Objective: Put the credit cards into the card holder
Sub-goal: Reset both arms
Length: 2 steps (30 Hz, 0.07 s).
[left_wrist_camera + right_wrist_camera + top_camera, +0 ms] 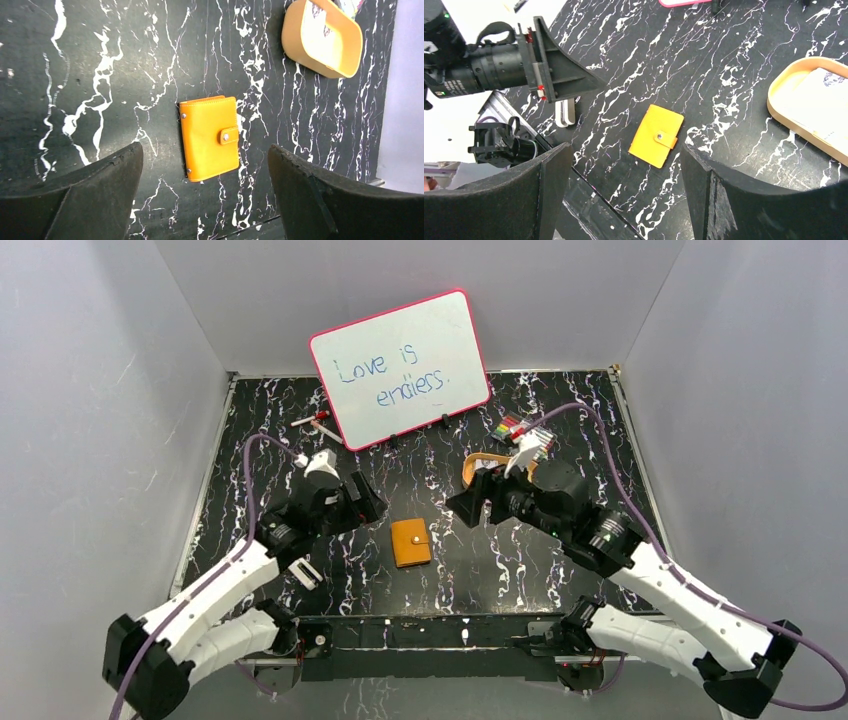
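**Card holder: closed, snap fastened, flat at mid-table**

Top view: it lies between my left claw and right claw, and neither touches it.
Left wrist: left claw spread wide, empty, above the holder. Orange tray well apart.
Right wrist: right claw spread, empty. Credit cards rest in the tray.
Risk: with the snap fastened, a one-sided tug may drag the holder rather than open it.

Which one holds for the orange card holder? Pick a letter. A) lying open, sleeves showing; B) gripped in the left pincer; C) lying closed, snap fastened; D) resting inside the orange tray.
C: the card holder lies flat on the table, its cover shut and snapped, with nothing gripping it.
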Motion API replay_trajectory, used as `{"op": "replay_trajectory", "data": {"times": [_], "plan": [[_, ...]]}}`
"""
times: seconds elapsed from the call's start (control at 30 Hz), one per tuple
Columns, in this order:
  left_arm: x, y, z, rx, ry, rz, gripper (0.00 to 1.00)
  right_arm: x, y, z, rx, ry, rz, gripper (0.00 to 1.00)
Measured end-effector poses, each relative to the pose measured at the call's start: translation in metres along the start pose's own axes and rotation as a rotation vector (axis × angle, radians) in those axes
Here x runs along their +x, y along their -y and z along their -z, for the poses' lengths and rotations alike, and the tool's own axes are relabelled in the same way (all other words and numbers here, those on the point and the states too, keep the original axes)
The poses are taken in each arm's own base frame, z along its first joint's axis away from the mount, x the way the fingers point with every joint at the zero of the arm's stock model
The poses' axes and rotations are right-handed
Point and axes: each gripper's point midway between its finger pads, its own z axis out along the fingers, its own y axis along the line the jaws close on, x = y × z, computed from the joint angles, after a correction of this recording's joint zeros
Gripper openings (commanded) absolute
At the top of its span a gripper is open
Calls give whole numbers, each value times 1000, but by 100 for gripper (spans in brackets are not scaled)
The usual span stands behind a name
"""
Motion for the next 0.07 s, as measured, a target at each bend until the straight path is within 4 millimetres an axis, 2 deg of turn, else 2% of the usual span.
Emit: {"op": "replay_trajectory", "data": {"times": [0.07], "plan": [[-9, -1, 11, 2, 47, -5, 92, -1, -1, 4, -9, 17, 0, 86]]}}
